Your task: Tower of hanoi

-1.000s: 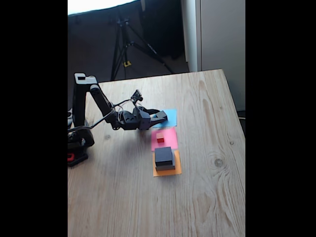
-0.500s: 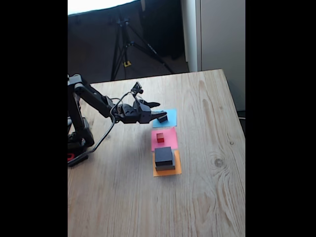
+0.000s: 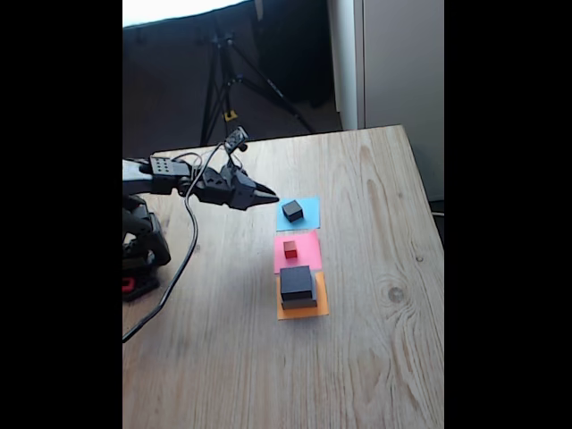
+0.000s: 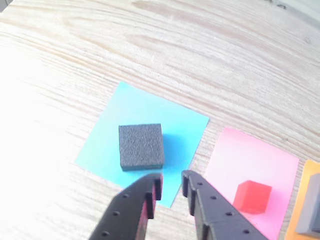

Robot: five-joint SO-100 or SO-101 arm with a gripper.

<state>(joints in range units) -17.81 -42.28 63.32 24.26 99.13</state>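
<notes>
A small black cube (image 3: pixel 292 211) (image 4: pixel 141 146) lies alone on the blue paper square (image 3: pixel 309 210) (image 4: pixel 150 107). A tiny red cube (image 3: pixel 290 249) (image 4: pixel 252 196) sits on the pink square (image 3: pixel 307 253) (image 4: pixel 260 155). On the orange square (image 3: pixel 322 308), a black slab (image 3: pixel 298 282) rests on top of a wider grey slab (image 3: pixel 300 303); in the wrist view this stack (image 4: pixel 312 205) just shows at the right edge. My gripper (image 3: pixel 268 197) (image 4: pixel 171 186) hovers left of the black cube, raised off the table, jaws nearly together and empty.
The wooden table (image 3: pixel 375 357) has open room in front and to the right of the squares. The arm's base (image 3: pixel 141 255) and a trailing cable (image 3: pixel 179 268) are at the left edge. A tripod (image 3: pixel 228 76) stands on the floor behind the table.
The gripper let go of the small black cube on the blue square, pulled back to the left and upward, and its jaws closed.
</notes>
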